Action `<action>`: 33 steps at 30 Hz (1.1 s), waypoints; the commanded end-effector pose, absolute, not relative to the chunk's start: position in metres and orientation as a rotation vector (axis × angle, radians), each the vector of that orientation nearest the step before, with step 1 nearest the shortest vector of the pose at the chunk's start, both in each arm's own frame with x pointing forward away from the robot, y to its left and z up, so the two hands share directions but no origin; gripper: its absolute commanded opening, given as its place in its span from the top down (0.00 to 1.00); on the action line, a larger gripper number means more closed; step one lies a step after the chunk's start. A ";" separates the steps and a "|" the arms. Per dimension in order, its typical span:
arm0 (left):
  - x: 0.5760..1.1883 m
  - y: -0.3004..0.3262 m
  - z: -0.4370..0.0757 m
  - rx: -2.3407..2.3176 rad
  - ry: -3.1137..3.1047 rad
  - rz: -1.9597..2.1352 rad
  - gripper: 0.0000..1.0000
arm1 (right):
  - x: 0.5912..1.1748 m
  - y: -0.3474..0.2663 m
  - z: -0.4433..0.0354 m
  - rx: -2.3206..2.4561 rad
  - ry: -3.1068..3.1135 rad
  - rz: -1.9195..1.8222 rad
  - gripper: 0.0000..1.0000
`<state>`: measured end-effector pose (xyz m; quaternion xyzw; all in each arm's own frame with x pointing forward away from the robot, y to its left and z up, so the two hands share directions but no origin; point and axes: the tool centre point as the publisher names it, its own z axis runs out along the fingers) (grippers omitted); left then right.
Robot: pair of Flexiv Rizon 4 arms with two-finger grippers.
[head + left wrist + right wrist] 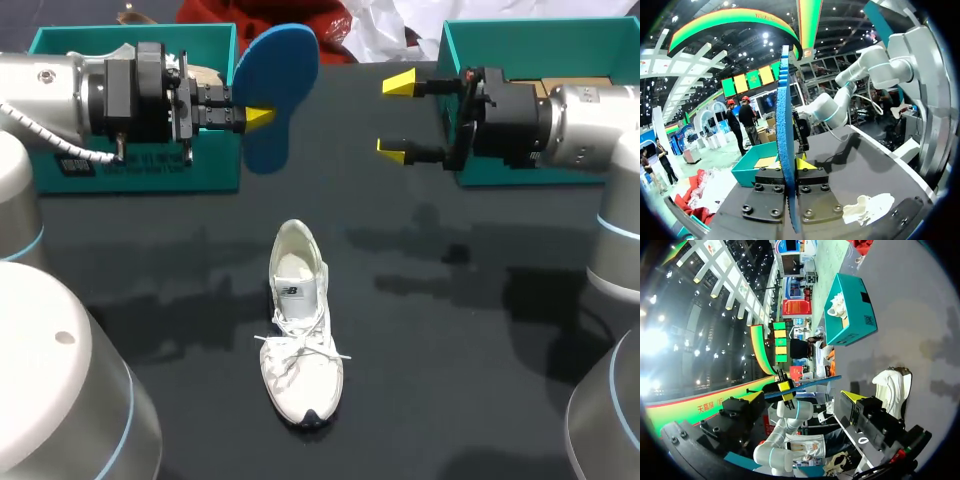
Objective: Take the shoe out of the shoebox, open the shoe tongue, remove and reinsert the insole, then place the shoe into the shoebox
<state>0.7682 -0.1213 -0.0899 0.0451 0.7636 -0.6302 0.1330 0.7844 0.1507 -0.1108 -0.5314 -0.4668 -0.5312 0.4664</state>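
Observation:
A white shoe (300, 320) lies on the black table (480, 330), toe toward the front, laces loose. The blue insole (275, 95) is held up in the air, my left gripper (256, 117) shut on its long side edge. In the left wrist view the insole (786, 130) stands edge-on between the fingers, with the shoe (867, 207) below on the table. My right gripper (396, 117) is open and empty, level with the insole and a short way to its right. In the right wrist view the insole (807, 384) hangs ahead of the open right gripper (805, 397), the shoe (892, 385) beside it.
A teal shoebox (135, 150) stands at the back left behind my left arm, with something white (838, 305) inside. A second teal box (540, 60) stands at the back right behind my right arm. Bare tabletop surrounds the shoe.

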 end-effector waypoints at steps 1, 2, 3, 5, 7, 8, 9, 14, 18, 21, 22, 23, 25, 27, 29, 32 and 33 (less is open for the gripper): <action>0.772 -0.122 -0.088 0.132 2.232 -1.823 1.00 | 0.784 0.151 -0.111 -1.307 -1.147 -1.303 0.00; 0.772 -0.122 -0.088 0.132 2.232 -1.823 1.00 | 0.784 0.151 -0.111 -1.307 -1.147 -1.303 0.00; 0.772 -0.122 -0.088 0.132 2.232 -1.823 1.00 | 0.784 0.151 -0.111 -1.307 -1.147 -1.303 0.00; 0.773 -0.123 -0.089 0.119 2.261 -1.829 1.00 | 0.784 0.151 -0.111 -1.307 -1.147 -1.303 0.00; 0.774 -0.124 -0.090 0.029 2.348 -1.900 1.00 | 0.784 0.151 -0.111 -1.307 -1.147 -1.303 0.00; 0.774 -0.125 -0.089 -0.015 2.388 -1.936 1.00 | 0.784 0.151 -0.111 -1.307 -1.147 -1.303 0.00; 0.775 -0.125 -0.088 -0.066 2.431 -1.971 1.00 | 0.784 0.151 -0.111 -1.307 -1.147 -1.303 0.00; 0.775 -0.127 -0.082 -0.355 2.637 -2.127 1.00 | 0.784 0.151 -0.111 -1.307 -1.147 -1.303 0.00; 0.771 -0.128 -0.079 -0.507 2.719 -2.187 1.00 | 0.784 0.151 -0.111 -1.307 -1.147 -1.303 0.00; 0.767 -0.130 -0.078 -0.573 2.765 -2.217 1.00 | 0.784 0.151 -0.111 -1.307 -1.147 -1.303 0.00; 0.766 -0.130 -0.078 -0.606 2.783 -2.227 1.00 | 0.784 0.151 -0.111 -1.307 -1.147 -1.303 0.00; 0.765 -0.130 -0.077 -0.632 2.795 -2.239 1.00 | 0.784 0.151 -0.111 -1.307 -1.147 -1.303 0.00; 0.763 -0.131 -0.077 -0.691 2.810 -2.246 1.00 | 0.784 0.151 -0.111 -1.307 -1.147 -1.303 0.00; 0.761 -0.131 -0.078 -0.759 2.828 -2.258 1.00 | 0.784 0.151 -0.111 -1.307 -1.147 -1.303 0.00; 0.760 -0.132 -0.079 -0.810 2.830 -2.261 1.00 | 0.784 0.151 -0.111 -1.307 -1.147 -1.303 0.00; 0.759 -0.134 -0.082 -0.908 2.838 -2.268 1.00 | 0.784 0.151 -0.111 -1.307 -1.147 -1.303 0.00; 0.759 -0.134 -0.083 -0.951 2.847 -2.273 1.00 | 0.784 0.151 -0.111 -1.307 -1.147 -1.303 0.00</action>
